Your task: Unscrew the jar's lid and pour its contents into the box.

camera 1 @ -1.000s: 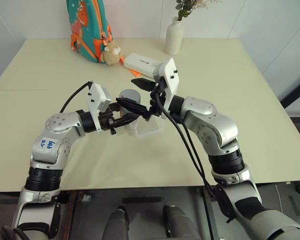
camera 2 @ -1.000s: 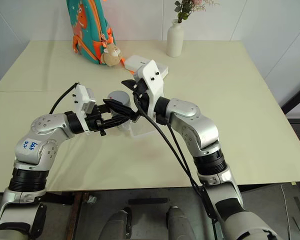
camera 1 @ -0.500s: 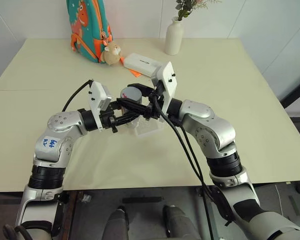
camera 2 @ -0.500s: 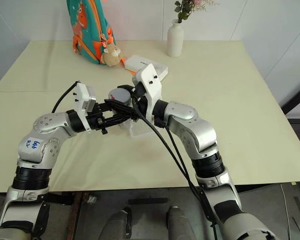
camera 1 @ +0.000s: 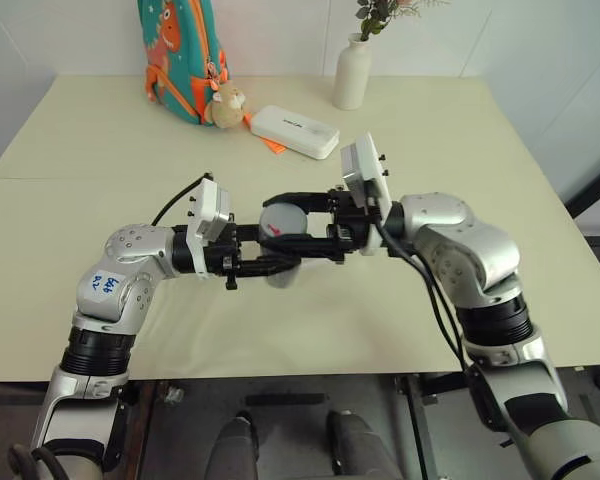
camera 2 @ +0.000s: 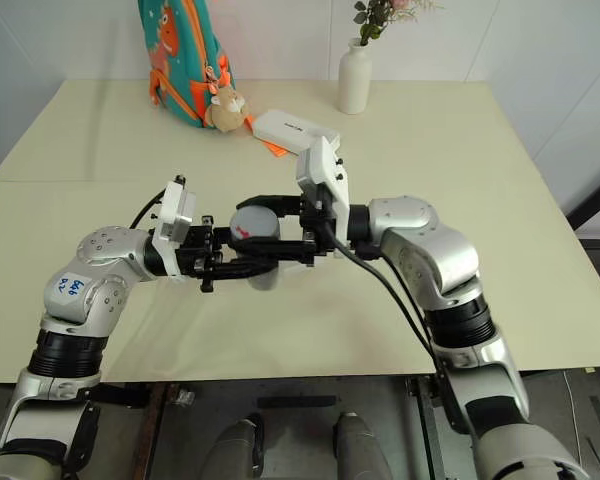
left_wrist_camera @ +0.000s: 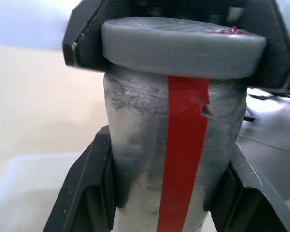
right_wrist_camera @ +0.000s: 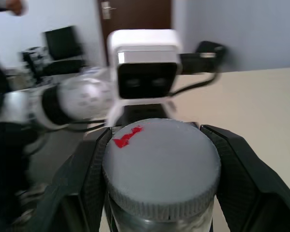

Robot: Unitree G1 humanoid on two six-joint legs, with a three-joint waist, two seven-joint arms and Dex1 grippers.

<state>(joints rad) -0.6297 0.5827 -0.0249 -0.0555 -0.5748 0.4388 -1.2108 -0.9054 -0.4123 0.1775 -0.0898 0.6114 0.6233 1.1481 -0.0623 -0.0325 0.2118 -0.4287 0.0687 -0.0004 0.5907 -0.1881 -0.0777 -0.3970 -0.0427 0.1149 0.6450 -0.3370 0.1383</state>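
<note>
- Pale cream counter spreads beneath both arms.
- Left pincer pinches the silvery-grey cylindrical jar with a red stripe down its body, apparently to keep it from turning.
- Right pincer is clamped across the flat pale-grey round lid with a red mark, seemingly ready to twist.
- Held aloft above the counter between the arms, the jar stands about upright, long axis vertical, lid upward.
</note>
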